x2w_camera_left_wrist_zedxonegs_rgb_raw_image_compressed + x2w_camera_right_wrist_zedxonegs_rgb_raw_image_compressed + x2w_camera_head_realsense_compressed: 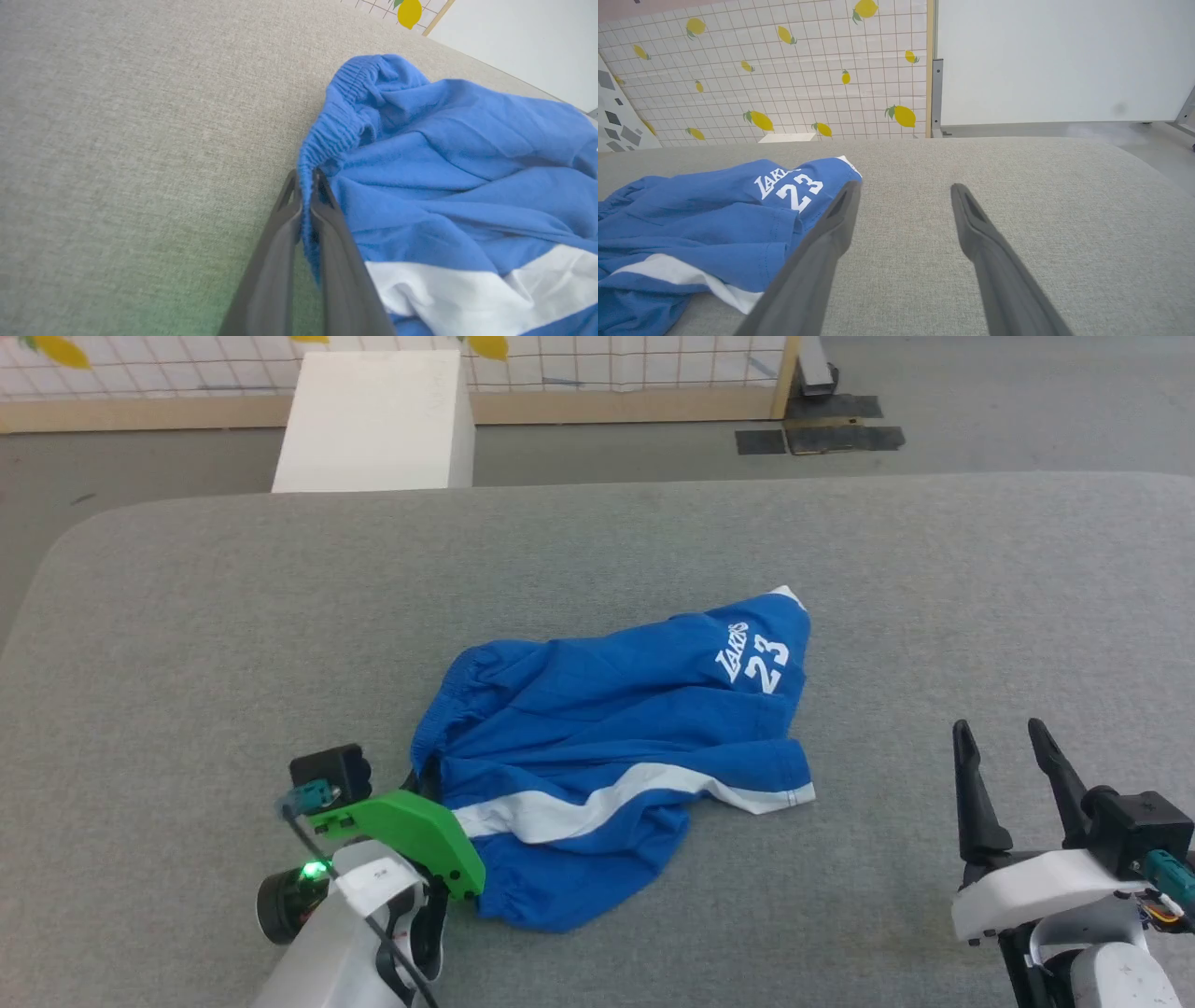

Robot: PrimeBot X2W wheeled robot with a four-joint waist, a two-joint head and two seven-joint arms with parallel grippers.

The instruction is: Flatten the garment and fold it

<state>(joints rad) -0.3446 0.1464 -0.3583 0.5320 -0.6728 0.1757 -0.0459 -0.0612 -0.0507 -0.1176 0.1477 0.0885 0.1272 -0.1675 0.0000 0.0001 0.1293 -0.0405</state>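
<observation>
Pinching the waistband [336, 126] of the garment [616, 728], left jaws are clamped; right jaws apart.

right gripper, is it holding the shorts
No, the right gripper stands open over the table, well apart from the shorts.

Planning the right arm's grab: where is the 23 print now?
In the head view the 23 print sits at the far right corner of the shorts, ahead and left of the open right hand.
</observation>
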